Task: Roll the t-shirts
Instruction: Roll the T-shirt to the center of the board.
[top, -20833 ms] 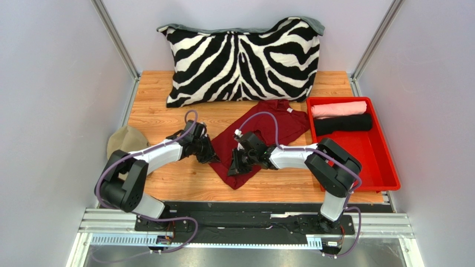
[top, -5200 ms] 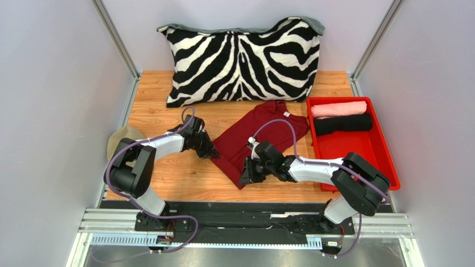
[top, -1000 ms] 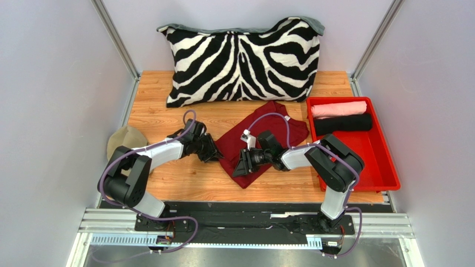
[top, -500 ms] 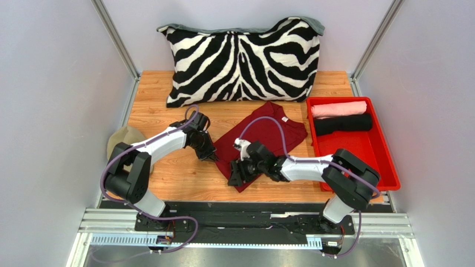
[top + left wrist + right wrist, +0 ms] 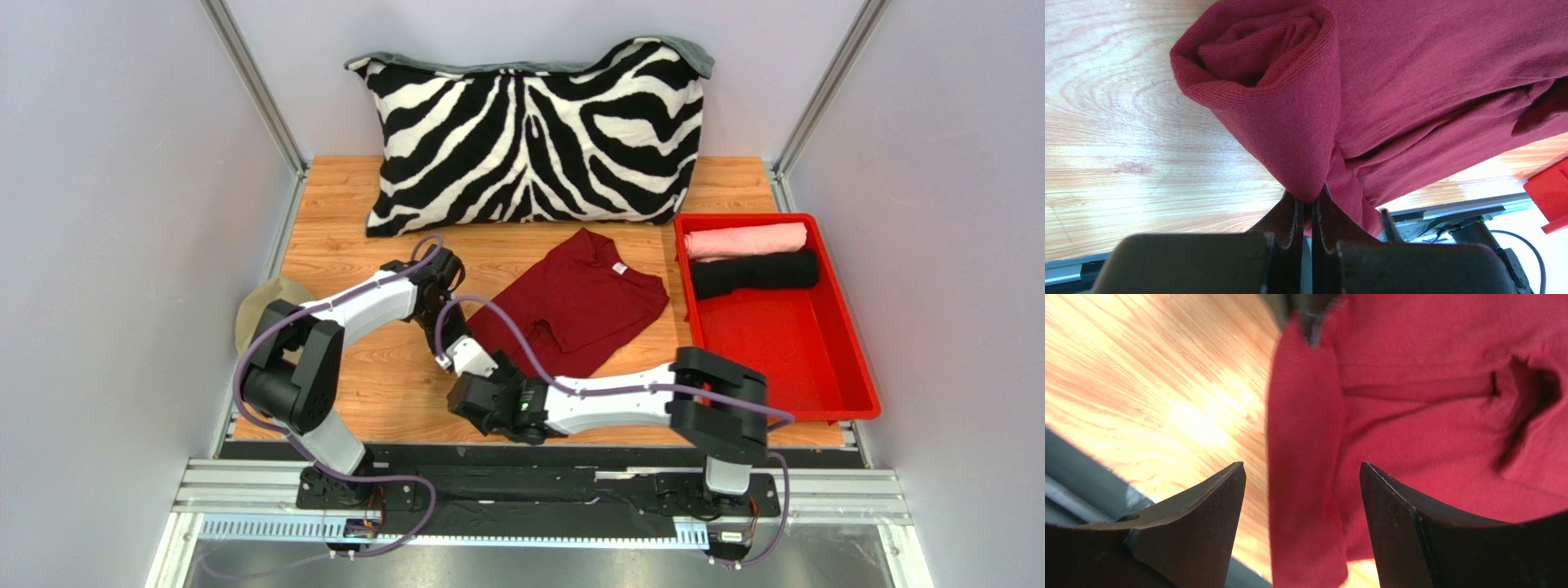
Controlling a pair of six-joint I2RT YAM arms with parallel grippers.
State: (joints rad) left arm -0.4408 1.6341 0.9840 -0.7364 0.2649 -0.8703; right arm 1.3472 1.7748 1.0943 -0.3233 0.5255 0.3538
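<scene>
The dark red t-shirt (image 5: pixel 574 300) lies flat on the wooden table, its near-left corner bunched into a loose roll (image 5: pixel 1272 55). My left gripper (image 5: pixel 449 346) is shut on a fold of that corner (image 5: pixel 1308 199). My right gripper (image 5: pixel 466 390) hovers low by the table's front edge with its jaws wide open (image 5: pixel 1301 471); the shirt's edge (image 5: pixel 1306 496) runs between them untouched. A rolled pink t-shirt (image 5: pixel 745 239) and a rolled black t-shirt (image 5: pixel 754 272) lie in the red tray (image 5: pixel 797 398).
A zebra-striped pillow (image 5: pixel 534 129) leans on the back wall. A beige cloth lump (image 5: pixel 272 306) sits at the table's left edge. Grey walls close in both sides, and a metal rail (image 5: pixel 540 490) runs along the front.
My right gripper let go, opened and turned at the wrist. My left gripper closed on the shirt's near-left corner. The shirt has shifted slightly toward the table's front edge.
</scene>
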